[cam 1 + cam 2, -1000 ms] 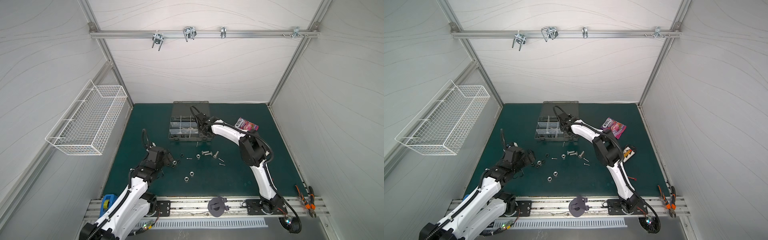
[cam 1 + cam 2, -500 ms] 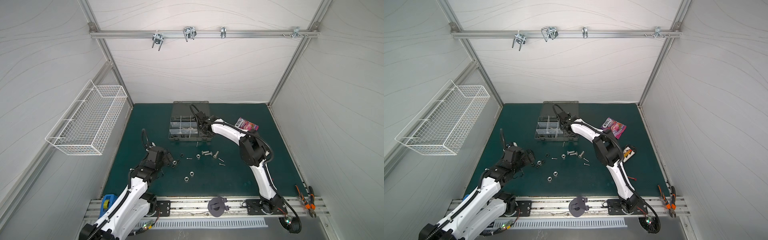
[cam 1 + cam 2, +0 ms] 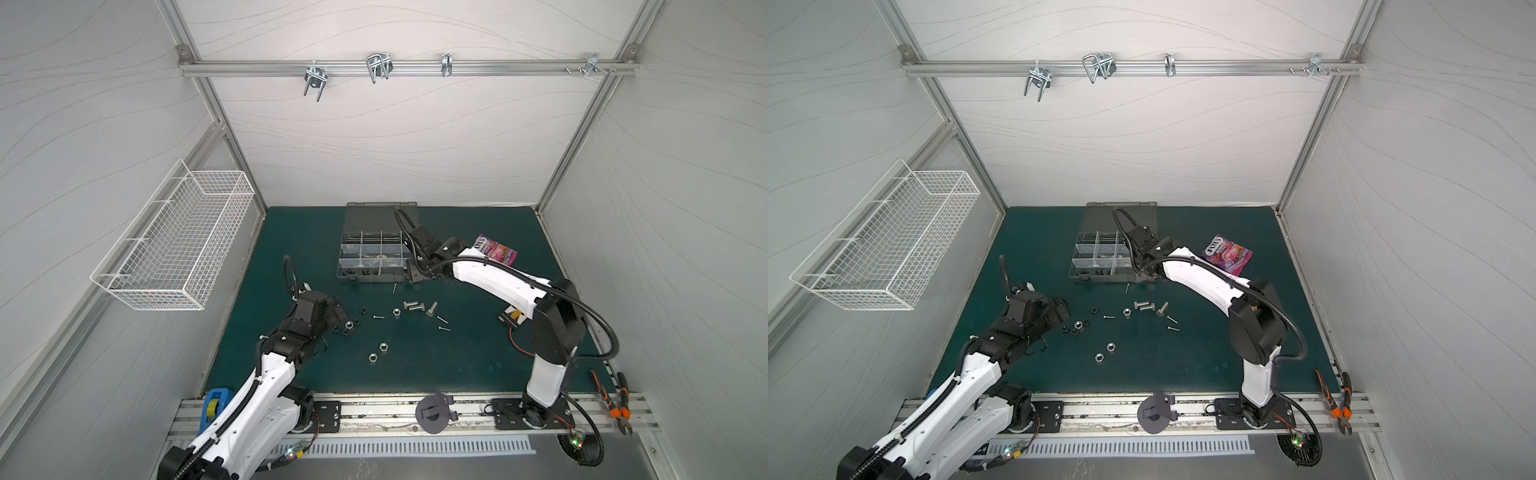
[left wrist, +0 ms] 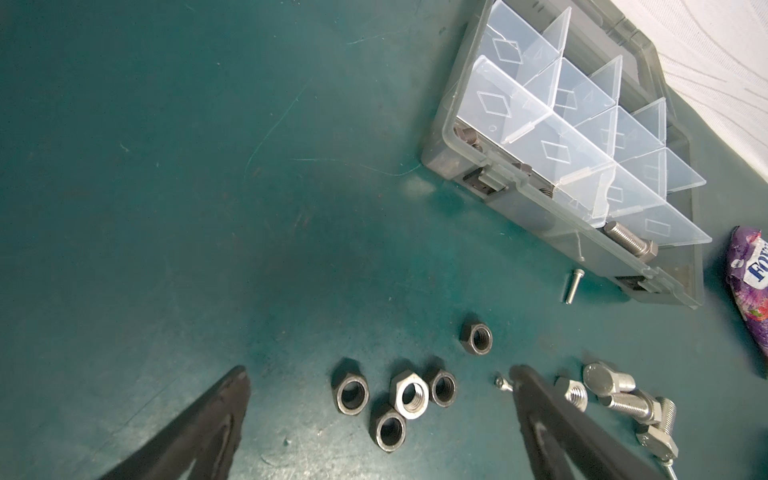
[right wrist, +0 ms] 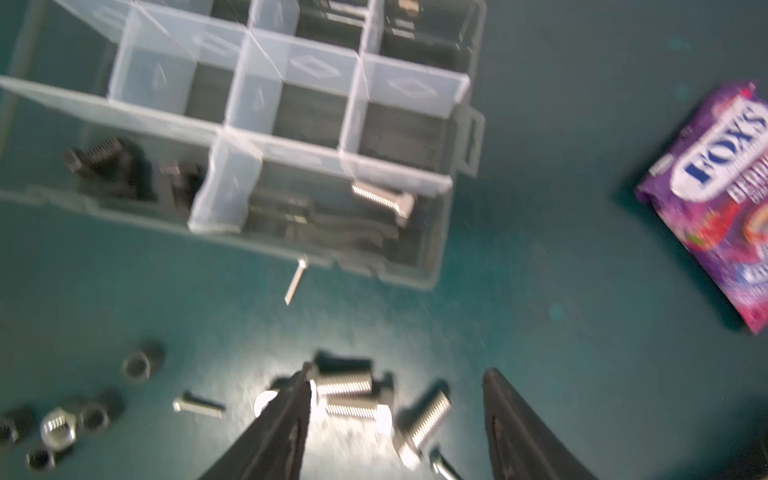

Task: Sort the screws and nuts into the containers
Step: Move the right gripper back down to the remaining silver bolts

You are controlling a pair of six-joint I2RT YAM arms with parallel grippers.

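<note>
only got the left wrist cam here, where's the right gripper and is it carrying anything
Observer: The right gripper hangs just in front of the near right corner of the organizer case. Its jaws are open with nothing between them.
Operator: ok, any loose nuts outside my view
Observer: Yes. A pair of silver nuts lies close together on the green mat, closer to its front edge than any other loose fastener.
</note>
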